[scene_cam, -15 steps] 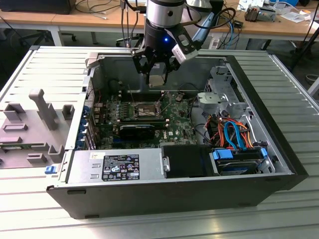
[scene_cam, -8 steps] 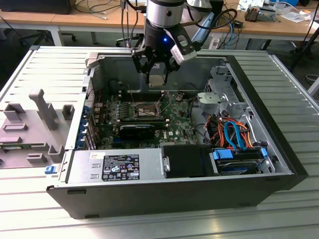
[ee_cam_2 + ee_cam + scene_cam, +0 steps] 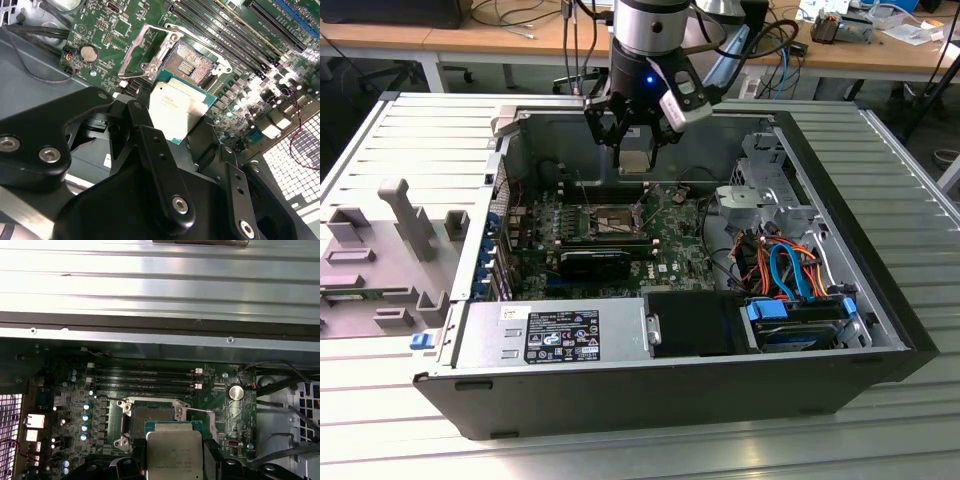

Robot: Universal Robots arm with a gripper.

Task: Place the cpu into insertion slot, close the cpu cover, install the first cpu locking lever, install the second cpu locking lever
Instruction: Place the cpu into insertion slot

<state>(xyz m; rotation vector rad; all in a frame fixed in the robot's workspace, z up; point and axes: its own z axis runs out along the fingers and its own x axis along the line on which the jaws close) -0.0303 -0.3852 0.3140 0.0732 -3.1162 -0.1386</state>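
- jaws clamped on the cpu (image 3: 176, 106) by its side edges, held in the air close above the insertion slot (image 3: 192, 62), not seated
- cpu cover (image 3: 134, 50) looks flipped open next to the slot
- chip's prob light, stiff, slick on top, fragile underneath imo, so edge grip only

the small flat square cpu (image 3: 177, 107) has a dull silver-grey metal top, smooth and matt, over a green edge. the black claw (image 3: 170, 122) looks matt, its fingers (image 3: 155, 150) studded with shiny metal screws. the square insertion slot (image 3: 192, 62) has a dark centre and bright metal rim. the thin silvery cpu cover (image 3: 136, 52) gleams. the green circuit board (image 3: 100, 30) is glossy. the ribbed silver metal desk (image 3: 380, 140) shines.
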